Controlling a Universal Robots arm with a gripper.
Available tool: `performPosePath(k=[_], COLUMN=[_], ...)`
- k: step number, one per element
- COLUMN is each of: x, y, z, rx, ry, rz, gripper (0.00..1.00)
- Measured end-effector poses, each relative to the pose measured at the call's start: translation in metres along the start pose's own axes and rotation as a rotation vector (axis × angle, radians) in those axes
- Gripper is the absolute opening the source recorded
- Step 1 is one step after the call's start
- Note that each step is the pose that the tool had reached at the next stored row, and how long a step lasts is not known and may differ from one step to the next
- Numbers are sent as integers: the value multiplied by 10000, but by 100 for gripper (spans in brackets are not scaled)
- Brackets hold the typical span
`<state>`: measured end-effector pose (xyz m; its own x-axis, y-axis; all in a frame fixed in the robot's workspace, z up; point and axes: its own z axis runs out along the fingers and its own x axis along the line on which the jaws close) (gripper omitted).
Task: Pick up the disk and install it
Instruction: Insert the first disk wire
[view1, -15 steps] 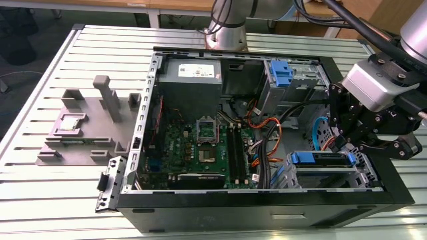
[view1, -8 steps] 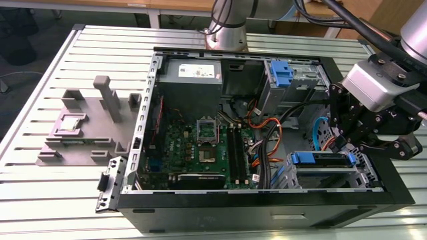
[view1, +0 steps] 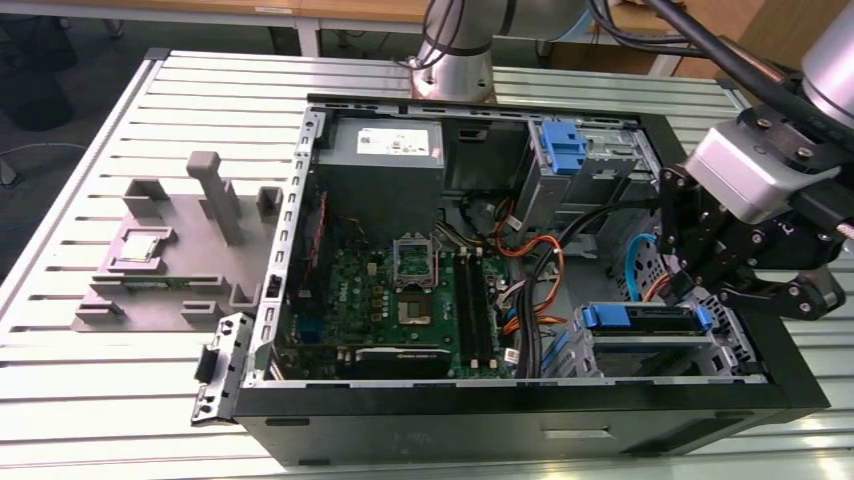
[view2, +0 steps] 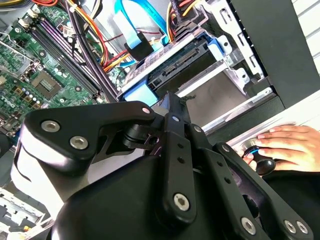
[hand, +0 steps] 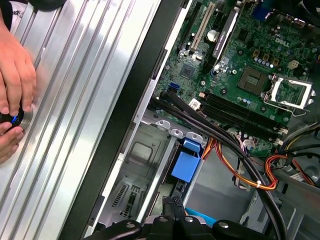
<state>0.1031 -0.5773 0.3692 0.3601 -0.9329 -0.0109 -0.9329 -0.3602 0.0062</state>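
One arm (view1: 451, 50), base behind the open computer case (view1: 534, 425), wrist bent down over the case's side at the exterior view's right. One gripper (hand: 172, 206), hanging just above the lower drive cage. In the first wrist view its fingertips sat pressed together with nothing between them.

One disk (view1: 647, 320), sitting in that lower cage with its blue carrier handle toward the motherboard (view1: 400, 300). It was near the fingertips but apart from them.

Several blue tabs, among them the disk's own and one blue tab (view1: 565, 150) on the upper grey cage. One grey fixture (view1: 187, 250) on the slatted table (view1: 80, 400), at the exterior view's left of the case. A person's hand (view2: 285, 145) rested on the table just beside the case, over a small dark knob.

One white sticker (view1: 380, 143) on the grey power supply box. I could not tell what its print said.
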Motion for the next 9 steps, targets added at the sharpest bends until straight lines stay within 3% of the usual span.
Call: performPosePath(k=[9], x=[23], y=[-65], z=[-1], rx=[0], ry=[1], rz=[1], gripper=[10])
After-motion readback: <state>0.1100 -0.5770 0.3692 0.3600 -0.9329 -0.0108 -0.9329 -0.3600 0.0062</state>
